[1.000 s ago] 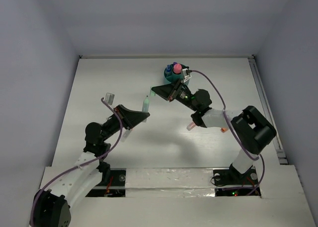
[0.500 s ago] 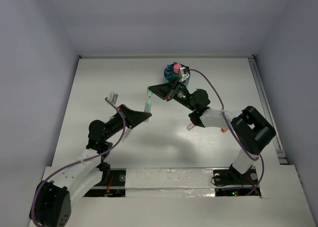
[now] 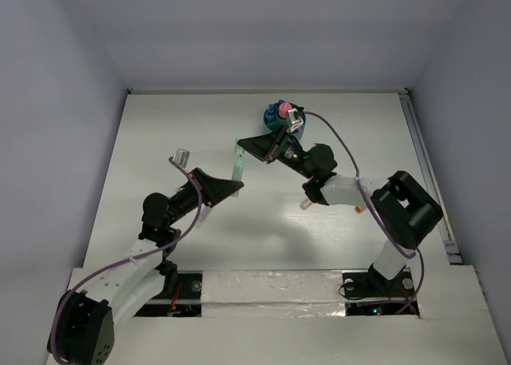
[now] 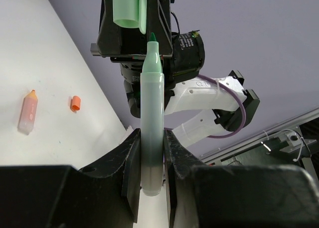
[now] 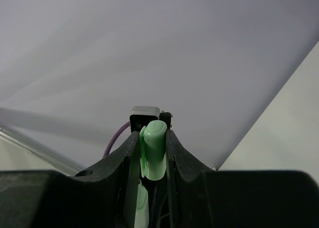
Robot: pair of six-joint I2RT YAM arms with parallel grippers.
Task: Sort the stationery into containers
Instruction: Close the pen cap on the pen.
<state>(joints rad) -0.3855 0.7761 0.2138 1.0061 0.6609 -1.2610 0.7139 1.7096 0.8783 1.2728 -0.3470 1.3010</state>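
Note:
My left gripper [image 4: 152, 134] is shut on the barrel of a green highlighter [image 4: 152, 103] and holds it up off the table; its bare tip points at my right gripper. My right gripper [image 5: 152, 135] is shut on the green cap [image 5: 153, 149], which sits just at the tip. In the top view the highlighter [image 3: 237, 161] spans between my left gripper [image 3: 233, 186] and my right gripper [image 3: 244, 145]. The teal organiser [image 3: 275, 124] stands at the back behind the right gripper and holds pink and blue items.
An orange-pink highlighter [image 3: 306, 205] and a small orange cap [image 3: 359, 210] lie on the table by the right arm; both also show in the left wrist view, the highlighter [image 4: 28, 112] and the cap [image 4: 75, 103]. The right arm's purple cable loops over the arm.
My left arm has shifted and lowered the green highlighter slightly, and my right gripper moved slightly up and left. Both grips are unchanged.

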